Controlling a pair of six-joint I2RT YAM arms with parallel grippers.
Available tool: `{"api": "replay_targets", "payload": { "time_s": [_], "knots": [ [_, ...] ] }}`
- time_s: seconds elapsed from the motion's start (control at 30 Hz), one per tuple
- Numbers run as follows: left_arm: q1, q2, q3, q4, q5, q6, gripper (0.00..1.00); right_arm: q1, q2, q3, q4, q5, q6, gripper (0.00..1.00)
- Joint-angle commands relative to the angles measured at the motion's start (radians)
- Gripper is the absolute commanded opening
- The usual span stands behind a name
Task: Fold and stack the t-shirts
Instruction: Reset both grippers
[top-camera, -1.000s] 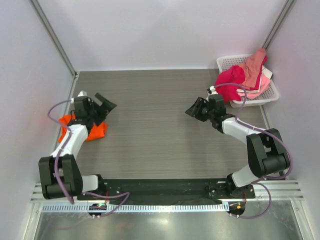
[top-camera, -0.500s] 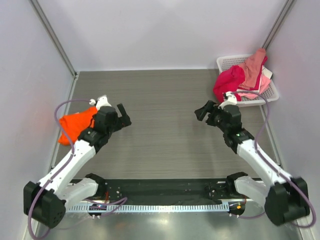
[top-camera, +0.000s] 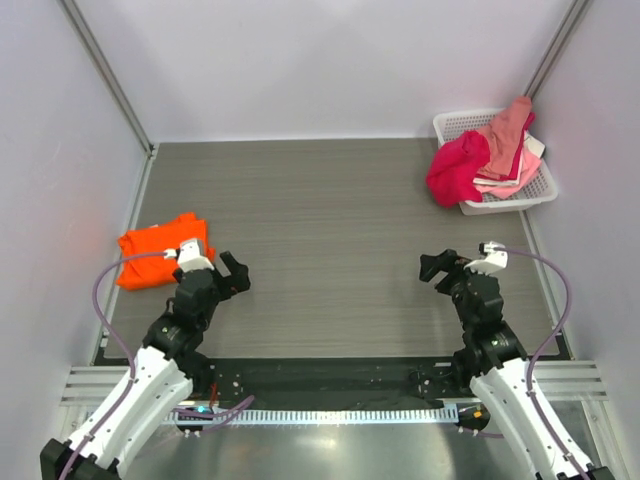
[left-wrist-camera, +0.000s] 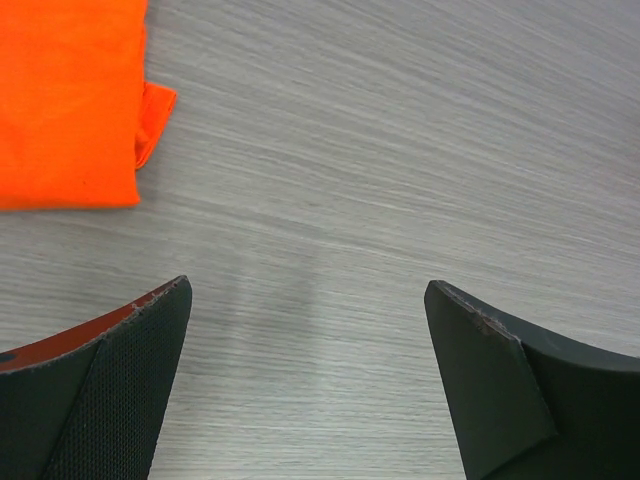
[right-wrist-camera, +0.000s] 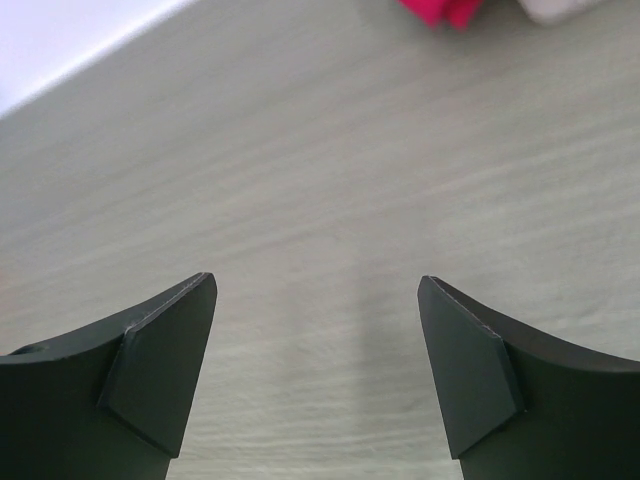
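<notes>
Fingers on both arms are spread wide and hold nothing: the left fingers (top-camera: 233, 266) (left-wrist-camera: 120, 380) hang over bare wood near the left front part of the desk (top-camera: 330, 210), and the right fingers (top-camera: 432, 266) (right-wrist-camera: 150, 370) hang over bare wood near the right front part, well apart from each other. An orange shirt (top-camera: 160, 248) (left-wrist-camera: 65, 100) lies folded flat by the left edge of the desk, about halfway back, near the left fingers but not touching them. In the left wrist view it fills the upper left corner as a neat block with straight edges, and a small flap of cloth sticks out from its right side. The other shirts are in the far right corner of the desk, piled in a white plastic basket (top-camera: 541, 186). A magenta shirt (top-camera: 458, 167) (right-wrist-camera: 440, 10) spills over the basket's left rim, and its lower end appears to reach the desk beside it. A salmon pink shirt (top-camera: 508, 130) is draped over the top of the pile and reaches up past the far rim. A pale pink shirt (top-camera: 495, 185) shows under those two, at the basket's near side. In the right wrist view only a scrap of the magenta cloth and a pale blur beside it show at the top edge, far beyond the spread fingers.
</notes>
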Motion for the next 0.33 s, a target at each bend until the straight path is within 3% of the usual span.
{"api": "replay_targets", "payload": {
  "time_s": [0.0,0.2,0.3],
  "knots": [
    [-0.003,-0.064,-0.027,0.090,-0.043,0.033,1.00,-0.002,-0.011,-0.052,0.085,-0.003,0.014,0.88],
    [-0.003,-0.107,-0.036,0.084,-0.058,0.034,1.00,-0.002,0.051,-0.038,0.083,-0.029,0.013,0.85],
    [-0.003,-0.107,-0.038,0.081,-0.063,0.030,1.00,-0.002,0.046,-0.046,0.094,-0.033,0.011,0.87]
  ]
}}
